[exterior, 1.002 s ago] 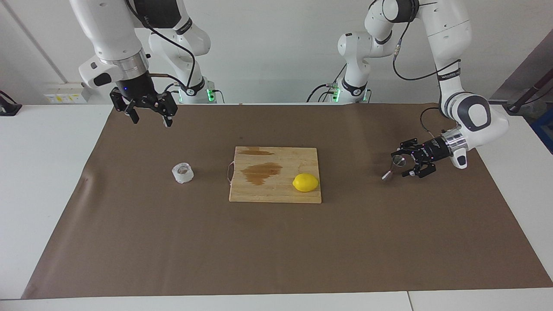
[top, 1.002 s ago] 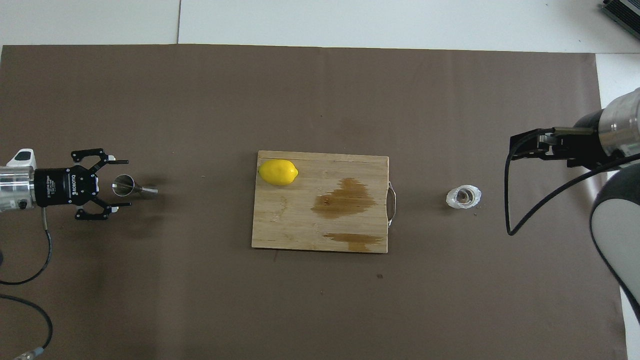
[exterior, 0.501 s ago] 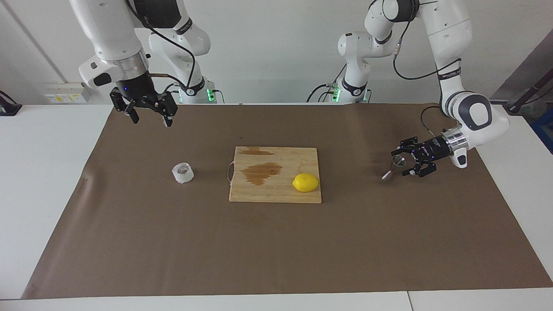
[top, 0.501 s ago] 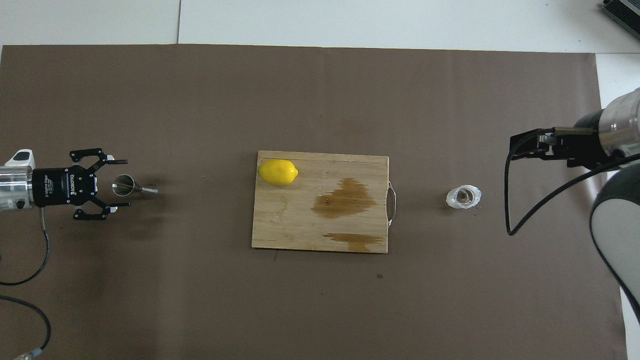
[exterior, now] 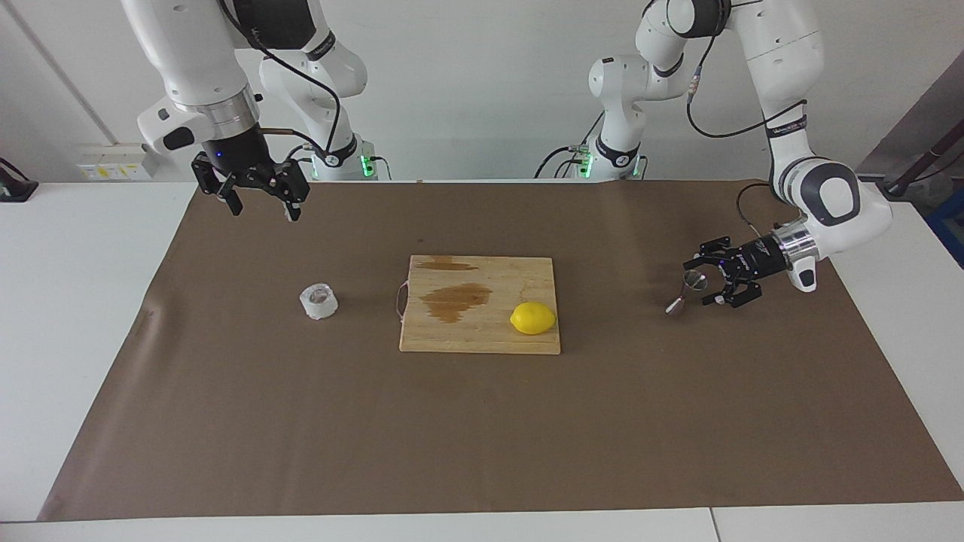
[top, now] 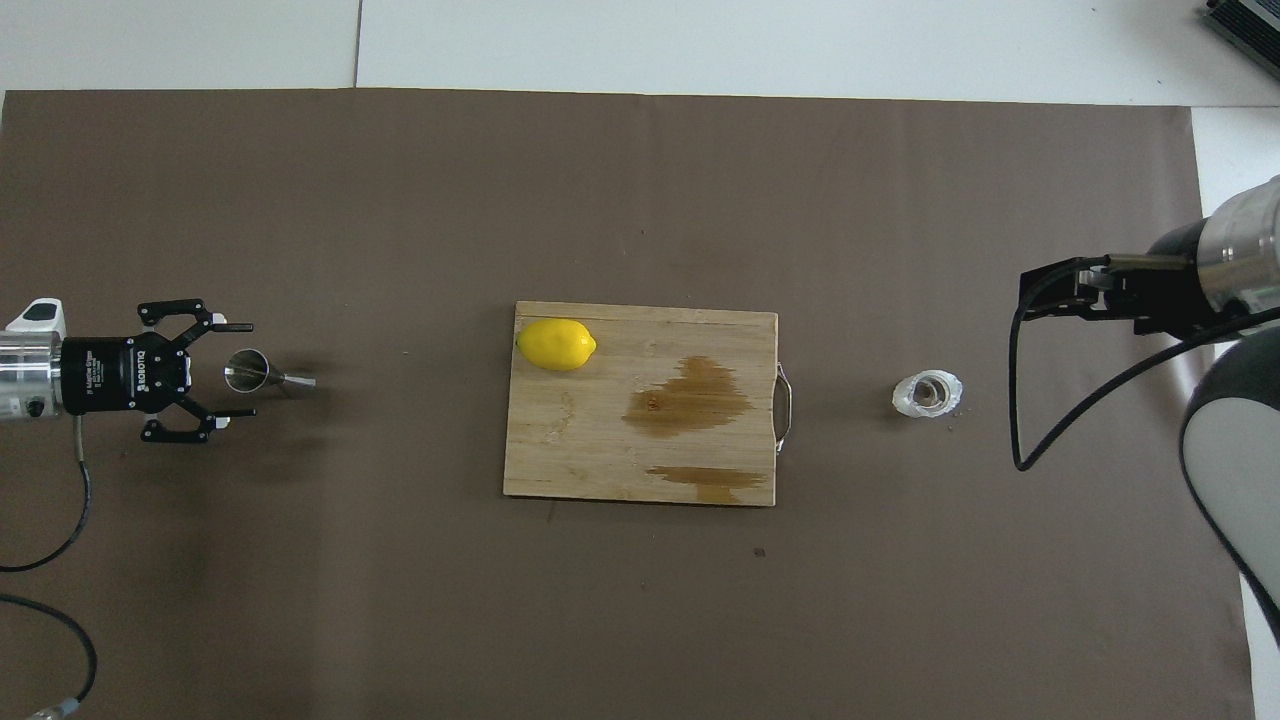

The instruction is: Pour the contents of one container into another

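The small steel jigger (exterior: 687, 290) (top: 262, 374) seems to stand upright on the brown mat toward the left arm's end, wide mouth up. My left gripper (exterior: 702, 284) (top: 240, 369) is low and level, open, with its fingertips on either side of the jigger's mouth and apart from it. The squat whitish crinkled cup (exterior: 318, 300) (top: 928, 393) stands upright toward the right arm's end, something brownish inside. My right gripper (exterior: 260, 202) (top: 1050, 290) hangs open and empty in the air over the mat.
A wooden cutting board (exterior: 482, 339) (top: 580, 450) with a wire handle and dark wet stains lies mid-table between cup and jigger. A lemon (exterior: 532, 318) (top: 556, 344) rests on its corner toward the jigger. The brown mat (exterior: 482, 436) covers most of the white table.
My left gripper has drawn back slightly toward the left arm's end, still open; the jigger has stayed put. The right gripper has barely moved.
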Controlling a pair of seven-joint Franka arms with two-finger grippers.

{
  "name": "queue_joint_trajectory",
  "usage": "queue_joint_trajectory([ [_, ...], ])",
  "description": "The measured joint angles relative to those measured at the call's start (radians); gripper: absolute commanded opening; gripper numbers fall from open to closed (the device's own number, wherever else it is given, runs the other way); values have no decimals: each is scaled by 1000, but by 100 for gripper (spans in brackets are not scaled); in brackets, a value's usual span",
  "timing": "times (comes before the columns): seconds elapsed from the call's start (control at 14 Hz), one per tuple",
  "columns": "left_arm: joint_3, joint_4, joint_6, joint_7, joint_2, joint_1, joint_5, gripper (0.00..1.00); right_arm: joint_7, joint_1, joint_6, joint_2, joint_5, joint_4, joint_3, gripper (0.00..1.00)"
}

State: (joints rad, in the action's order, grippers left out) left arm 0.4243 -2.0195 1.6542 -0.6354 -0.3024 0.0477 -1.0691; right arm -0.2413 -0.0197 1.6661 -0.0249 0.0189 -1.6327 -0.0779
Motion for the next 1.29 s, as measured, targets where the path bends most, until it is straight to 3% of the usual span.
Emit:
queue_joint_trajectory([
  [1.29, 1, 2, 0, -47, 3, 1, 7, 100, 0, 0, 0, 0, 0, 0, 0, 100],
])
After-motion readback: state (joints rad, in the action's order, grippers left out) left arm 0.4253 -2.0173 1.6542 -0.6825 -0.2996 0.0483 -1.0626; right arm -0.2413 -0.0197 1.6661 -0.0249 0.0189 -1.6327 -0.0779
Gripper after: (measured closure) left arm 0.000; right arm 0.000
